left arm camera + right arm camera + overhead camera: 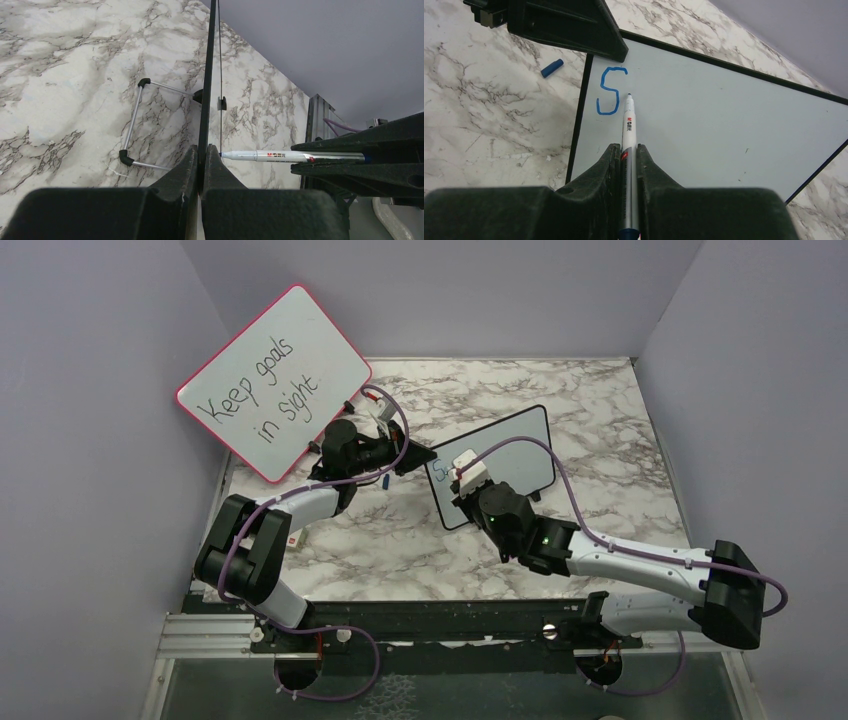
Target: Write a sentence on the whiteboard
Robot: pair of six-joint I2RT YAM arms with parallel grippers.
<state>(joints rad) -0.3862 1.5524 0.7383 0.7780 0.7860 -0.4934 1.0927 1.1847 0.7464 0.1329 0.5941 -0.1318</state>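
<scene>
The small black-framed whiteboard (510, 455) stands tilted on the marble table, also in the right wrist view (724, 120). A blue "S" (609, 91) is at its top left corner, the only writing on it. My left gripper (420, 458) is shut on the board's left edge (206, 100), seen edge-on between its fingers (185, 170). My right gripper (628, 150) is shut on a white marker (629, 130). The marker's tip rests on the board just right of the "S". The marker also shows in the left wrist view (280, 156).
A red-framed board (275, 380) reading "Keep goals in sight" leans at the back left. A blue marker cap (552, 68) lies on the table left of the small board. The small board's wire stand (135, 125) is behind it. Grey walls enclose the table.
</scene>
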